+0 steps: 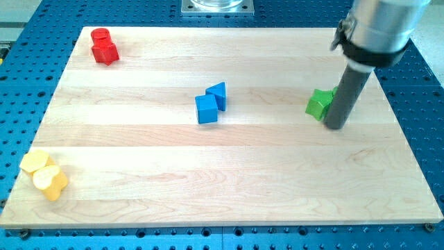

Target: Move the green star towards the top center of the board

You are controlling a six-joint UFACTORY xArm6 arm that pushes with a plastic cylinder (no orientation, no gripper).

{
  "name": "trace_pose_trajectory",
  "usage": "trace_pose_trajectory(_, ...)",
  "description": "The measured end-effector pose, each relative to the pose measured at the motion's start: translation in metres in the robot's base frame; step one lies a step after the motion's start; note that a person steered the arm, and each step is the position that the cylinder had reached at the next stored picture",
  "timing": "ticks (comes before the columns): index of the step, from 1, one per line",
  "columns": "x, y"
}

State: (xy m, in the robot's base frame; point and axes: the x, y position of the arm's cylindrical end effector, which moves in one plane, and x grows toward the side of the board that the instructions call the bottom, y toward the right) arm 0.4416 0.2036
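Observation:
The green star lies on the wooden board at the view's right, about mid-height. My tip stands right against the star's right side, slightly below it, and the rod hides the star's right edge. The rod rises to the grey arm body at the view's top right.
A blue cube and a blue triangular block touch near the board's middle. Two red blocks sit at the top left. Two yellow blocks sit at the bottom left. A metal mount is above the top edge.

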Motion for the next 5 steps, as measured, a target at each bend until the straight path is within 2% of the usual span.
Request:
trace_pose_trajectory(1,-0.053,-0.011)
trace_pose_trajectory(2,-0.080,-0.036)
trace_pose_trajectory(3,-0.044,0.043)
trace_pose_trajectory(4,-0.024,0.009)
trace_pose_trajectory(5,-0.050,-0.055)
